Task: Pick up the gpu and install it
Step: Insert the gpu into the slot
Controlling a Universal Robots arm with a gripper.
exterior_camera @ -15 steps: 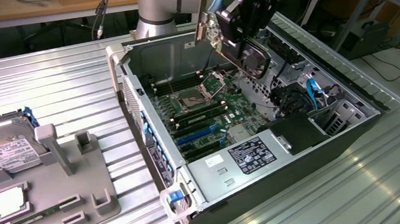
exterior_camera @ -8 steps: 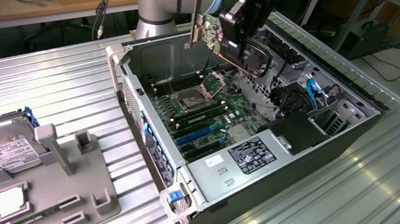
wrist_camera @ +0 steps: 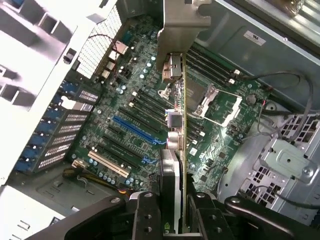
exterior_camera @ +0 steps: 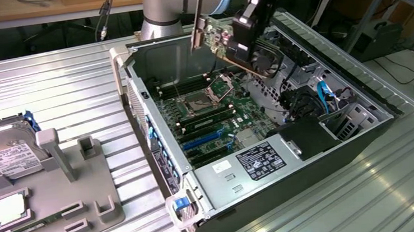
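A ribbed metal table (exterior_camera: 54,90) carries an open computer case (exterior_camera: 136,99); upper centre, the gripper (exterior_camera: 250,47) clamps the gpu (exterior_camera: 215,36) between its jaws above it.

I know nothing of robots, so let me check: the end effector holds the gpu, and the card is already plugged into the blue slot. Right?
Not quite. The end effector holds the gpu, but the card is not plugged into the blue slot: it hangs in the air above the motherboard, in no slot. The exterior view shows it.
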